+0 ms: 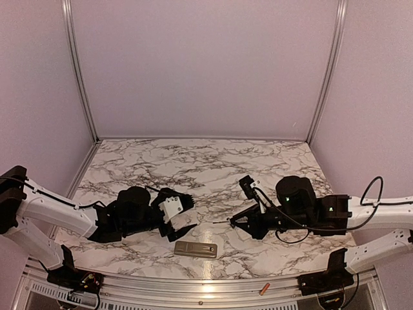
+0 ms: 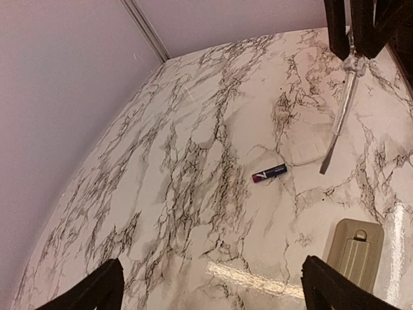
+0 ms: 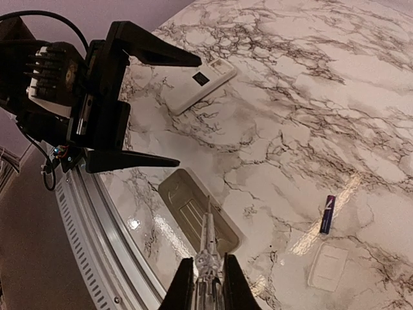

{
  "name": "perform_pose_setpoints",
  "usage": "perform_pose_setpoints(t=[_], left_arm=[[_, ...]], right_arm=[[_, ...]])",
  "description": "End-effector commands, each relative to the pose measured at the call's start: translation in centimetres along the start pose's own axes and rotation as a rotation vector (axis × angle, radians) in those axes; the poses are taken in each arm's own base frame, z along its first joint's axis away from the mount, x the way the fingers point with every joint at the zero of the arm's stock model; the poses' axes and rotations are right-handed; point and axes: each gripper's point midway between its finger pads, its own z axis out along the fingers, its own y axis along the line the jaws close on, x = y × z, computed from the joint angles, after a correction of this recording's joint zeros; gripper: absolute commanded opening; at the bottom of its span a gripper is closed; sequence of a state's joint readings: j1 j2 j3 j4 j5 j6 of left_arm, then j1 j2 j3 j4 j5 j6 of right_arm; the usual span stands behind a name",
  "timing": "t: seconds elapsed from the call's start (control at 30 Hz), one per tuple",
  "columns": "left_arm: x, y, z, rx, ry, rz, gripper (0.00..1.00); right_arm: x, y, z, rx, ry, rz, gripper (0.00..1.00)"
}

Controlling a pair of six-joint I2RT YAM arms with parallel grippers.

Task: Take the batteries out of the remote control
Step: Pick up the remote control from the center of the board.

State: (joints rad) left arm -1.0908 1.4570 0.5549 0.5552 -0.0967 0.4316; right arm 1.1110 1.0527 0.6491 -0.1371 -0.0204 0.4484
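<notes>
The left gripper point(image 2: 211, 266) stands wide apart over the marble table point(image 2: 161, 194), and the right gripper point(image 3: 207, 263) is clamped on a thin screwdriver point(image 3: 208, 223). A dark blue battery point(image 2: 270, 173) lies right of centre in the left wrist view, just beside a clear cover point(image 2: 304, 152). The grey remote point(image 2: 355, 255) is at lower right.

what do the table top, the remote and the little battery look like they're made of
Table top: marble pattern, glossy, bright glare on it; perhaps laminate, not settled. Remote: dull grey-beige plastic by its moulded ribs. Battery: shiny dark wrapper with a purple end, likely printed film over metal.
</notes>
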Motion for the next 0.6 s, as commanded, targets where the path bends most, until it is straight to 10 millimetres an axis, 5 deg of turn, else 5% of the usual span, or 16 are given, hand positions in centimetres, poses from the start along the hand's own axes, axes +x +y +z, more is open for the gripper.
perform_pose_setpoints(t=[0.0,0.2,0.57], left_arm=[[2.3,0.2,-0.7,-0.048,0.046,-0.061,0.99],[3.8,-4.9,-1.2,0.221,0.08,-0.071,0.99],[4.8,-9.2,-0.9,0.466,0.121,-0.07,0.98]], right_arm=[[0.2,-0.1,-0.2,-0.009,0.006,-0.008,0.0],[0.7,-0.4,-0.3,-0.01,0.021,-0.01,0.0],[1.4,-0.5,-0.4,-0.014,0.037,0.0,0.0]])
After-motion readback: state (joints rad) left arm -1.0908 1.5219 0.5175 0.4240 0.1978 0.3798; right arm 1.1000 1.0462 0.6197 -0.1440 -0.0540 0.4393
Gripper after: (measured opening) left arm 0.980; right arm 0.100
